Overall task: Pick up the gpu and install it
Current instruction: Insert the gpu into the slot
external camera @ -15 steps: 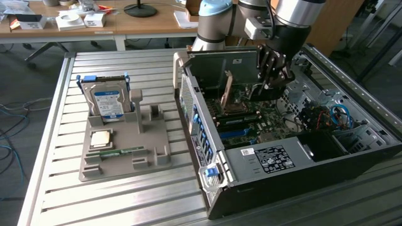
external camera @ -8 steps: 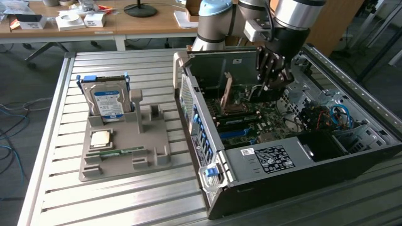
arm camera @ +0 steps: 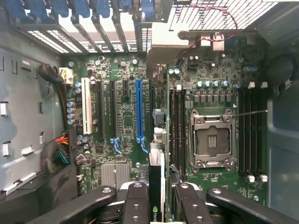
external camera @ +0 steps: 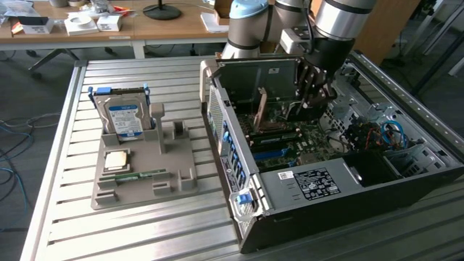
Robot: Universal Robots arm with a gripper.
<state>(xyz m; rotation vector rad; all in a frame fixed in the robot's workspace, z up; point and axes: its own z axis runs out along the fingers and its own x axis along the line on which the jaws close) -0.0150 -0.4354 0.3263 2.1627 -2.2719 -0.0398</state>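
I see my gripper [external camera: 316, 102], at one o'clock in the exterior view, clamped on the gpu [arm camera: 156, 179], edge-on above the motherboard [arm camera: 122, 122], seemingly beside the blue slot [arm camera: 139, 109].

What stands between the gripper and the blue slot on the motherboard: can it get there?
Probably yes. The gripper, shut on the gpu, hangs inside the open case over the motherboard. The blue slot is empty, with nothing crossing it; the gpu sits to one side of it.
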